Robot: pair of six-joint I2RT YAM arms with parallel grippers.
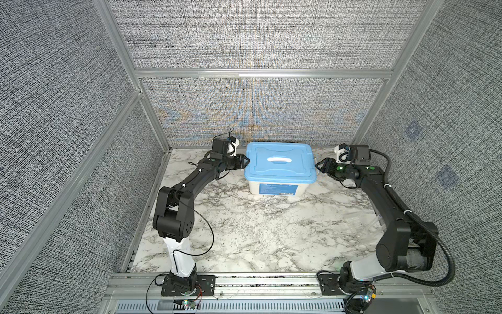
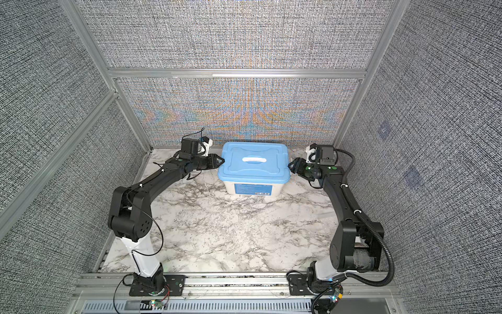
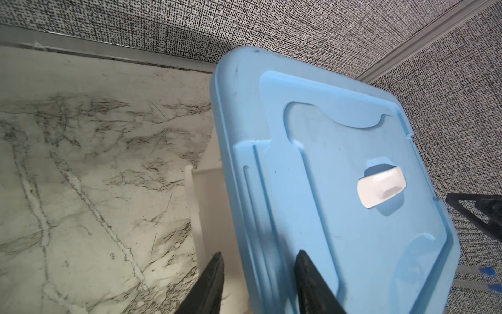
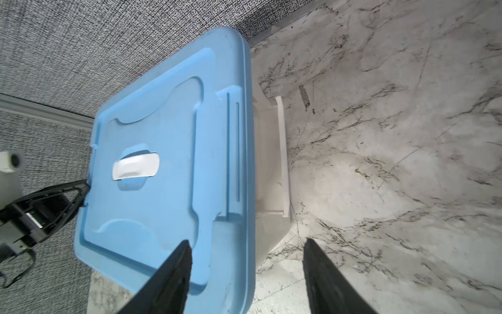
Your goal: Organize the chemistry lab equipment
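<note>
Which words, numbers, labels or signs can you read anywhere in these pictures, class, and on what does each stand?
Blue label on the white tub: print and a barcode, too small and blurred to read.
Blue lid: no text.
Nothing else legible.

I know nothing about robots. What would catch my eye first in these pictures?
The blue lid with its white handle stands out first, closed on a white tub at the far middle of the marble table. Next come the two black arms reaching in from either side: the left gripper and the right gripper flank the lid's short ends, jaws open.
</note>
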